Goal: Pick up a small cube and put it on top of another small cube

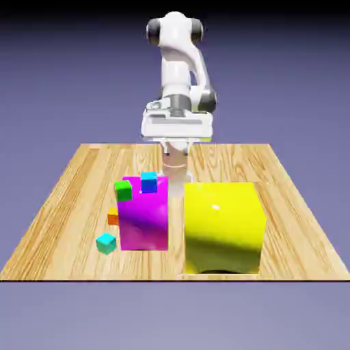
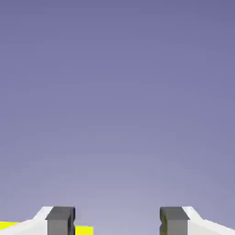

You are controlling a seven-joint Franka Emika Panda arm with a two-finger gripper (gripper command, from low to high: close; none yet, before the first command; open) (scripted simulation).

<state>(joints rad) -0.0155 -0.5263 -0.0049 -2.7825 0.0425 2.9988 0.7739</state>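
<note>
Gripper (image 2: 117, 222) held w/ grey fingertips (image 2: 60, 220) apart, nothing between them, above the wooden table (image 1: 61, 205).

Tiny teal cube (image 1: 106, 243) is seen on the table nr its front edge, at the exterior view's left, just beside the lower front corner of the big magenta block (image 1: 144, 219); tiny orange cube (image 1: 113, 216) is set close behind it, against the magenta block's side. Small green cube (image 1: 123, 190) and sky-blue cube (image 1: 149, 182) are seen at the block's top. Big yellow block (image 1: 224, 225) is placed alongside, at the front edge; a yellow strip shows in the hand view.
</note>
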